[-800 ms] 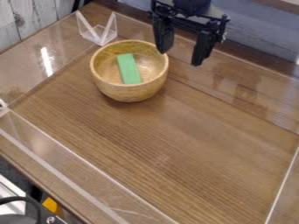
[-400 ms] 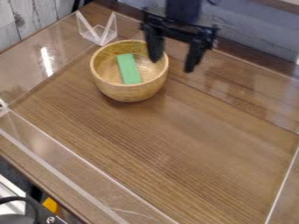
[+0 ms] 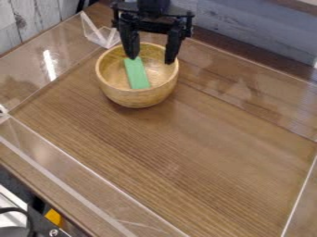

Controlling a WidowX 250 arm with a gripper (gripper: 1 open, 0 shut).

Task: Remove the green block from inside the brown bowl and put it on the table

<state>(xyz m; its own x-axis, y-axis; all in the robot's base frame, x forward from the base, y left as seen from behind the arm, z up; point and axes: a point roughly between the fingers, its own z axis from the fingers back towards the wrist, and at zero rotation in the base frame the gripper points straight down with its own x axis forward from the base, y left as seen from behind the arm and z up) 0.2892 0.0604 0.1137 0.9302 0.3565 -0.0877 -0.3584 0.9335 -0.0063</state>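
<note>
The green block (image 3: pixel 137 73) lies flat inside the brown bowl (image 3: pixel 114 90), which sits on the table (image 3: pixel 186 148) toward the back left. My gripper (image 3: pixel 151 57) hangs over the bowl's far rim, pointing down, its two black fingers (image 3: pixel 129 41) spread wide. The gripper is open and holds nothing. Its left fingertip stands just above the block's far end, the right one near the bowl's right rim. The block's near end shows fully.
Clear plastic walls (image 3: pixel 74 176) edge the table on the left and front. A folded clear plastic piece (image 3: pixel 99 30) stands behind the bowl at the back left. A wooden plank wall runs along the back.
The gripper has moved left from beside the bowl's right edge to over the bowl, above the block. It stays open. Block and bowl have not moved.
</note>
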